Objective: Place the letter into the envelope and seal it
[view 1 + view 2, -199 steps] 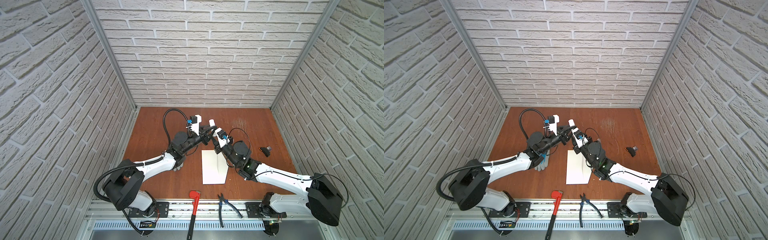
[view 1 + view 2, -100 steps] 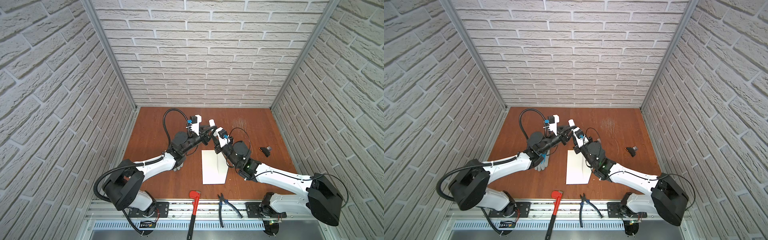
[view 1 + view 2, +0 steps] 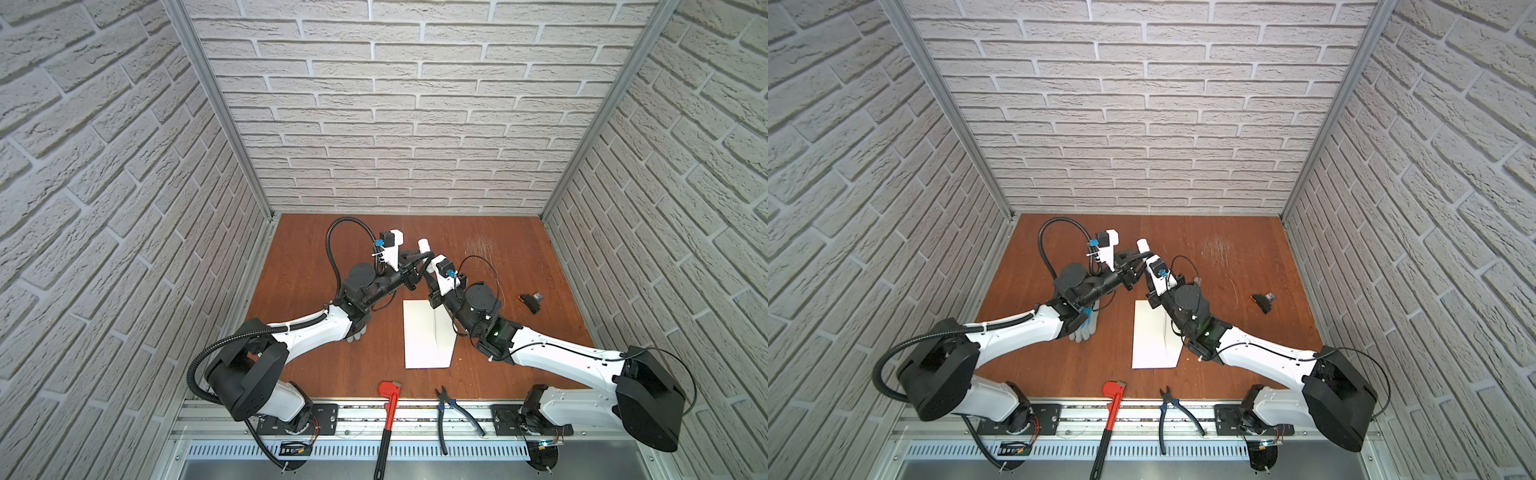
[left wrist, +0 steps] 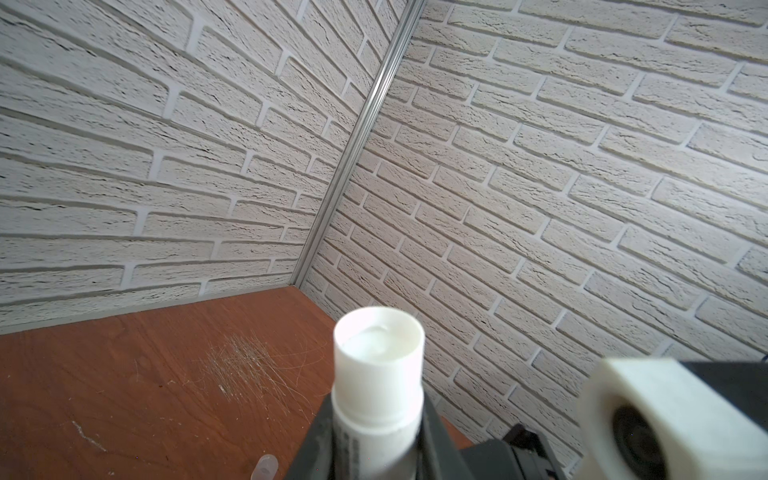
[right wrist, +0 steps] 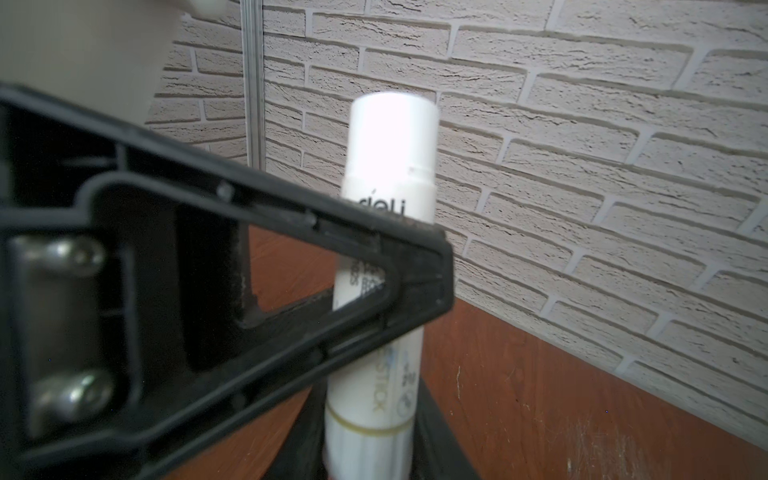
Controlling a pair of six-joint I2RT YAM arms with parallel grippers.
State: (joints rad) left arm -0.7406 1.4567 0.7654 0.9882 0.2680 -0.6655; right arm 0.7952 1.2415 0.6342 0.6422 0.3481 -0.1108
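Observation:
The envelope [image 3: 428,334] [image 3: 1156,336] lies flat on the brown table, a long white rectangle just in front of both grippers. The letter is hidden. Above the table's middle, a white glue stick [image 3: 424,245] [image 3: 1143,244] [image 4: 378,374] [image 5: 390,145] stands nearly upright. My left gripper [image 3: 415,259] [image 4: 376,440] is shut on its body below the cap. My right gripper [image 3: 428,270] [image 5: 368,453] grips its ribbed base from the other side. In the right wrist view, one black finger [image 5: 291,291] of the left gripper crosses in front of the stick.
A grey glove [image 3: 1084,328] lies under the left arm. A red pipe wrench [image 3: 388,411] and blue-handled pliers [image 3: 453,411] rest at the front edge. A small black object [image 3: 531,301] sits at the right. A small clear cap [image 4: 264,465] lies on the table.
Both arms keep their places. The right gripper's jaws have drawn in around the glue stick's base.

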